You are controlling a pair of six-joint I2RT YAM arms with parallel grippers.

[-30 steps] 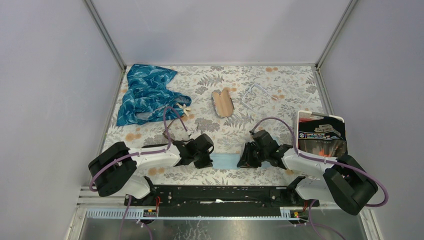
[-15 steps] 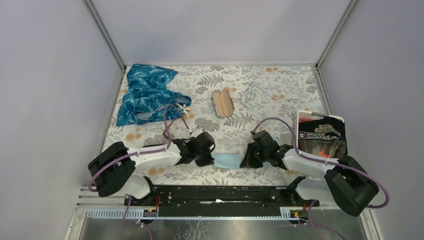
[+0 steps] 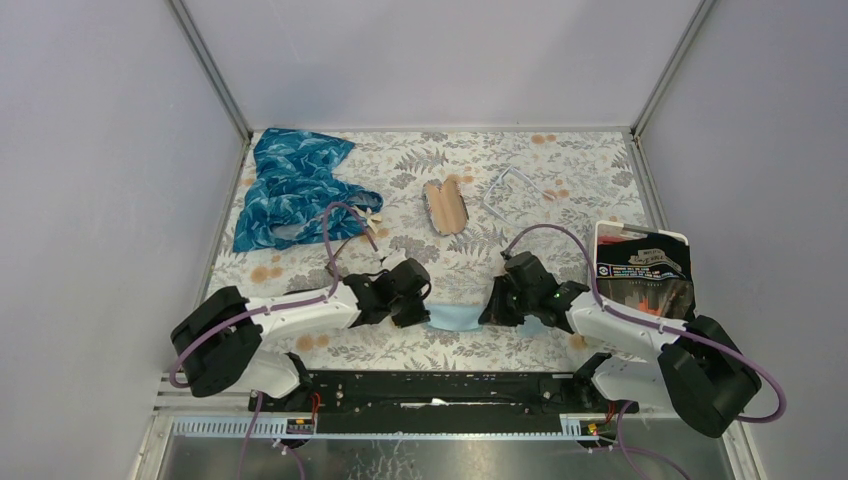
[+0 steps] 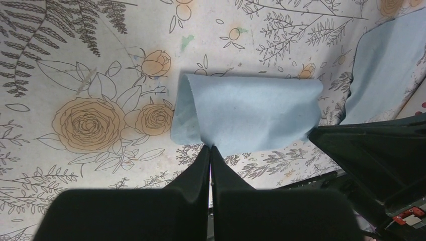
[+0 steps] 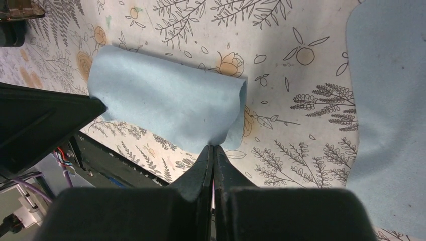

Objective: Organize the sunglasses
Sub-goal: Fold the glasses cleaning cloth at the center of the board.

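Observation:
An open glasses case, tan inside, lies on the floral table at back centre, far from both grippers. A light blue cloth hangs between the two grippers near the front edge. My left gripper is shut on the cloth's left end, and the fabric bunches at its closed tips. My right gripper is shut on the other end, where the cloth curls over at the pinched tips. More light blue fabric lies flat beside it; I cannot tell whether it is the same piece.
Clear-framed glasses lie right of the glasses case. A crumpled blue patterned cloth fills the back left. A white tray holding a black package stands at the right edge. The black rail runs along the front.
My right gripper has shut on the cloth's right end. Both grippers have shifted slightly away from the front edge, and the cloth has risen and folded between them.

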